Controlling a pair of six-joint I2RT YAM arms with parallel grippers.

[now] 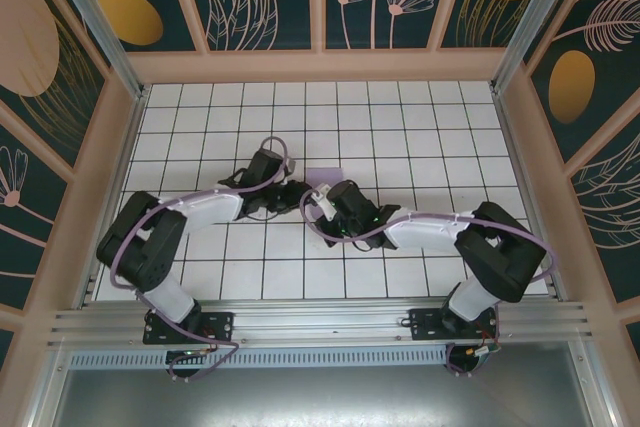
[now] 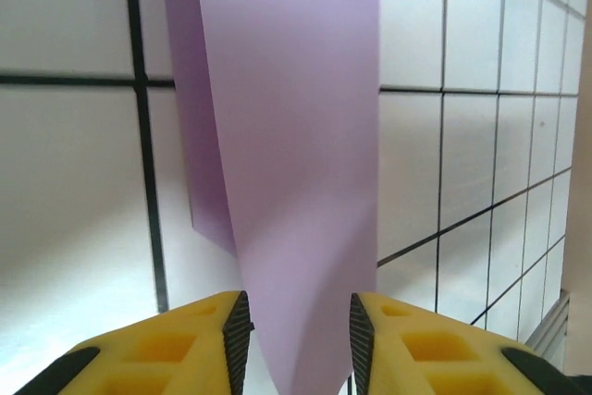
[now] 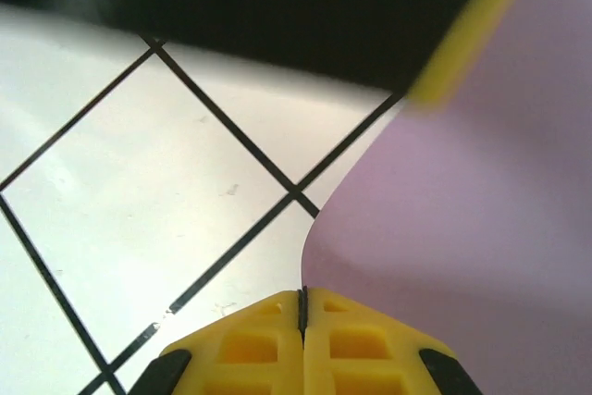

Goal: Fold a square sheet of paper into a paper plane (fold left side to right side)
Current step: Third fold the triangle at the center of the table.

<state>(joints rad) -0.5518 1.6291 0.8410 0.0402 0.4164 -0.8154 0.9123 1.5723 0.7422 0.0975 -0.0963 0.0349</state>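
The square sheet of paper is lavender and lies partly folded at the middle of the tiled table, mostly hidden under both wrists. In the left wrist view the paper rises as a curled, folded strip and narrows down between the pads of my left gripper. Those pads stand apart and open around it. My right gripper has its yellow fingers pressed together, and the curved edge of the paper runs right into their seam. In the top view my left gripper and my right gripper nearly touch.
White grid-tiled table with wooden walls on three sides and an aluminium rail at the near edge. In the right wrist view the left gripper's black body and one yellow finger hang close above the paper.
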